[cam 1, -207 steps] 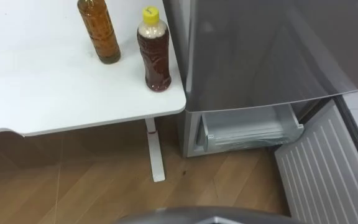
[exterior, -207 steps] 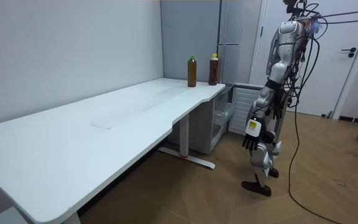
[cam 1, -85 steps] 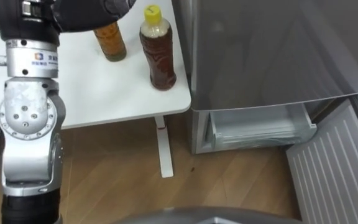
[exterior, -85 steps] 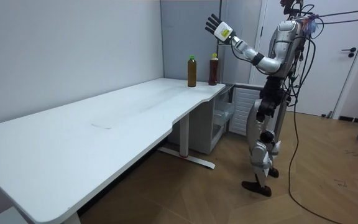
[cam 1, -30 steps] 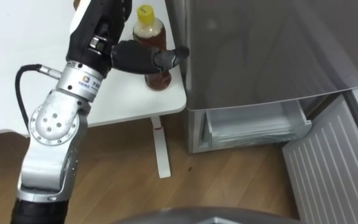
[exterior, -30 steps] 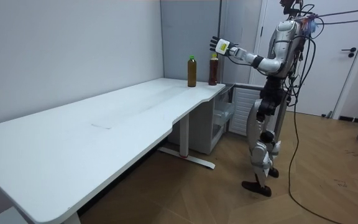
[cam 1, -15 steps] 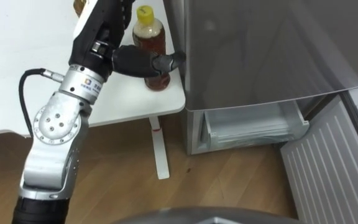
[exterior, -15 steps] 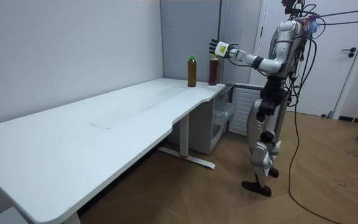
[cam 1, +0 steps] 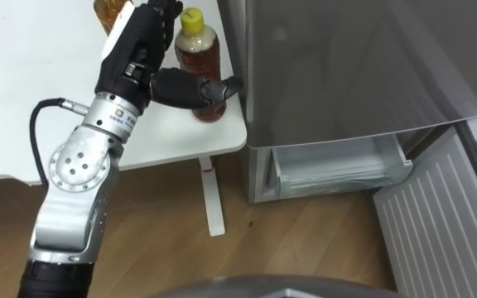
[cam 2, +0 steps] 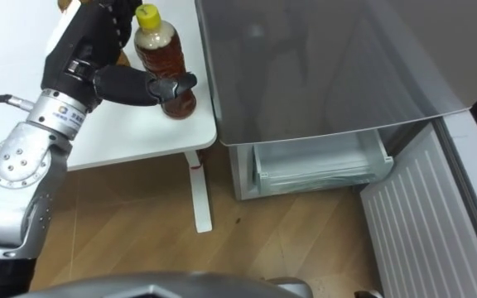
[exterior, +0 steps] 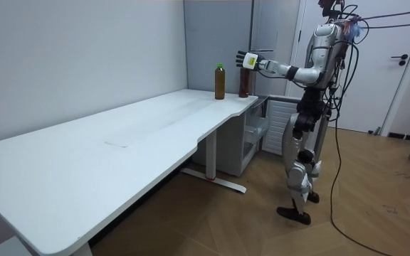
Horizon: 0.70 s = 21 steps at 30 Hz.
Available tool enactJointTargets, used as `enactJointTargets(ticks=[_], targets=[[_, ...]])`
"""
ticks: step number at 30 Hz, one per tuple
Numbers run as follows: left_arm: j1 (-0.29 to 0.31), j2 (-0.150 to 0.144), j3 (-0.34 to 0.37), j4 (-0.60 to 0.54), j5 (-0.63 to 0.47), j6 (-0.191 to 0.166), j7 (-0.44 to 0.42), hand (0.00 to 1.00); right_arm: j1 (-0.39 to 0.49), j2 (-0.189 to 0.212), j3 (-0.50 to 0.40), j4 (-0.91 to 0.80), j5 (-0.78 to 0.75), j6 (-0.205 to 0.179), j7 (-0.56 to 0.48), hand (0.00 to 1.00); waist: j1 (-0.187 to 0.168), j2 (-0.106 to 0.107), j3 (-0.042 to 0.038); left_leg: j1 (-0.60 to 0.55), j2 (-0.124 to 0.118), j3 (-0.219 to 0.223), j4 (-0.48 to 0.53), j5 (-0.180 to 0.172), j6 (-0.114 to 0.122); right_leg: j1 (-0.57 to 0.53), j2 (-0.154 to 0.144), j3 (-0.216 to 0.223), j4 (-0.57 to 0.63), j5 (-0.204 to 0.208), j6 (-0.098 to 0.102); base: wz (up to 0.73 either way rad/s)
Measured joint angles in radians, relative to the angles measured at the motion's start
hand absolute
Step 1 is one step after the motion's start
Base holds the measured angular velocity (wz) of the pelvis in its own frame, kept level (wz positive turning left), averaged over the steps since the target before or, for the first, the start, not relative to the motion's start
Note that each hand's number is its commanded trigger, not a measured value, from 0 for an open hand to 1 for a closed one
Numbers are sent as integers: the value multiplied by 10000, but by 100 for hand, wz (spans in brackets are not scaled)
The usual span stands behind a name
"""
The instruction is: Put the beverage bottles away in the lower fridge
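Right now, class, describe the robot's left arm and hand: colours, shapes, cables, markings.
The left hand has black fingers and a white back plate. Behind it, a white cuff with a small orange and blue mark, then silver-grey metal segments with round, screw-dotted joints. A black cable loops beside the forearm.

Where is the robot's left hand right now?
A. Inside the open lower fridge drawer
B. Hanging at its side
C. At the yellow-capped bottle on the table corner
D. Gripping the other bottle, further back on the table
C: the left hand reaches over the table to the yellow-capped bottle, with its thumb lying across the bottle's front.
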Motion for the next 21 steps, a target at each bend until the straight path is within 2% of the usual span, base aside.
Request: enactJointTargets(ticks=[5,12,21], targets=[[0,0,0,187,6,10,59,0,-5,2,2,-19,0,122,88,0,22,-2,0,-7,1,39,14,1,0,6,0,54,11,0,0,-2],[0,0,16,517,-222,207,140,0,-21,56,-12,-25,-133,238,185,0,-33,3,-10,-24,13,129,34,2,4,31,1,142,50,0,-2,-3],[-1,-53,17,906,-493,311,368,0,-4,225,-14,-106,-431,453,403,0,-39,145,-45,-33,17,127,9,2,4,7,5,140,68,1,-2,0]])
